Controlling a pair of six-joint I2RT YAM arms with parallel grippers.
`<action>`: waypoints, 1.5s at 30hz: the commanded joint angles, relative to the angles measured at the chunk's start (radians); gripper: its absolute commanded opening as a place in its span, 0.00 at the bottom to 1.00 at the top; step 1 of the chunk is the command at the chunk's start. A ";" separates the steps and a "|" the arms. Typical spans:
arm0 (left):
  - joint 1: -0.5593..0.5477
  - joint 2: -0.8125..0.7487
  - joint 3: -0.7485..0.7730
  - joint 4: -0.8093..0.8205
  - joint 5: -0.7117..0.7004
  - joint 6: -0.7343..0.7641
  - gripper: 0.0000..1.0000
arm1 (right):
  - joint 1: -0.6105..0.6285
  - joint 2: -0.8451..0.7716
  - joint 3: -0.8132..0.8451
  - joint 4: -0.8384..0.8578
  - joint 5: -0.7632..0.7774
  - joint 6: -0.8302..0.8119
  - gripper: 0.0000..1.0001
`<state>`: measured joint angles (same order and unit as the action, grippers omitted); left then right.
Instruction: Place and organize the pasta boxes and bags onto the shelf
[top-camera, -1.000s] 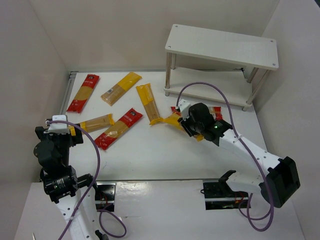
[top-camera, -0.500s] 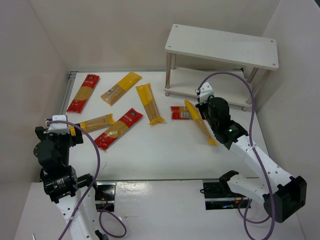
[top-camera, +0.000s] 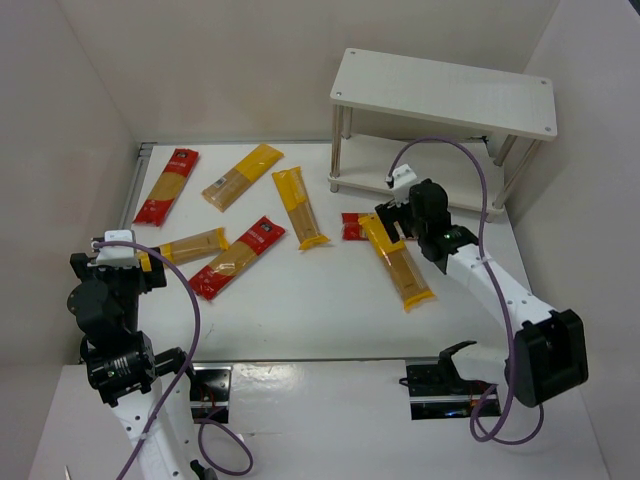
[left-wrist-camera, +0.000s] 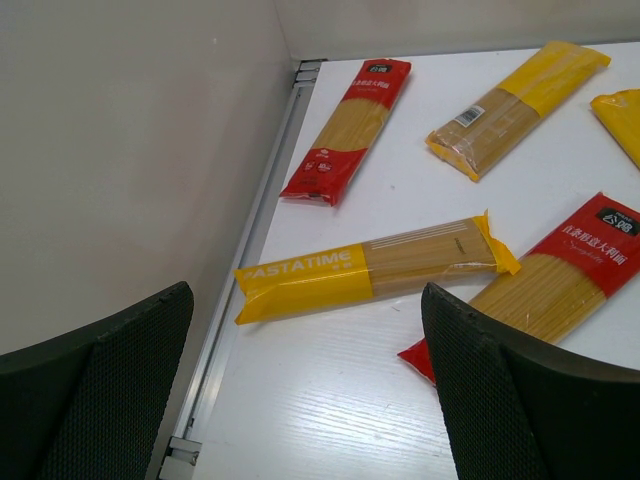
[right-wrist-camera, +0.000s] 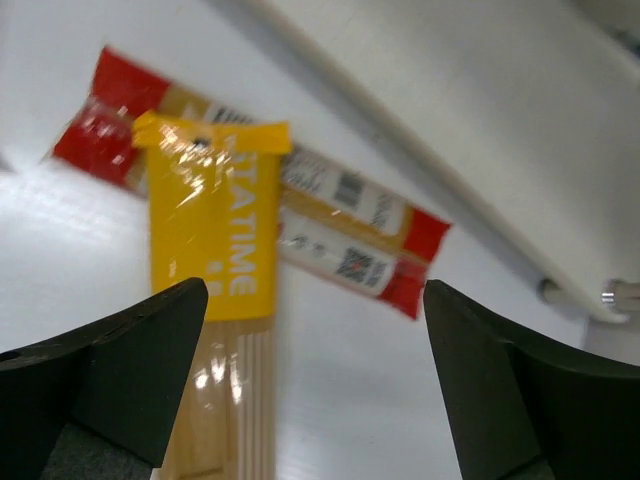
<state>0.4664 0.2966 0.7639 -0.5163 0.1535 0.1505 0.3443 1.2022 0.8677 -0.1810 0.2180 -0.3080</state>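
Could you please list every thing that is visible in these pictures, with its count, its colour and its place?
Red pasta packs: three, red; far left, left of centre, and in front of the shelf, partly under a yellow pack.
Yellow pasta packs: four, yellow; three on the left half, one lying across that red pack.
Shelf: one, white, two tiers on silver legs; far right, both boards bare.
Table: one, white; under everything.
Cables: two, purple; one on each arm.
Left end effector: one, black; open, near left.
Right end effector: one, black; open, above the crossed packs.
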 joint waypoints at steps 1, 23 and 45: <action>0.008 -0.013 0.000 0.033 -0.003 -0.022 1.00 | -0.008 0.049 0.054 -0.150 -0.141 -0.040 1.00; 0.008 -0.013 0.000 0.033 -0.003 -0.022 1.00 | -0.039 0.267 -0.050 -0.311 -0.293 -0.109 1.00; 0.008 -0.013 0.000 0.033 -0.003 -0.022 1.00 | -0.068 0.359 -0.078 -0.242 -0.325 -0.138 0.95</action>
<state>0.4664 0.2966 0.7639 -0.5167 0.1535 0.1505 0.2806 1.5307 0.8043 -0.4541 -0.0788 -0.4236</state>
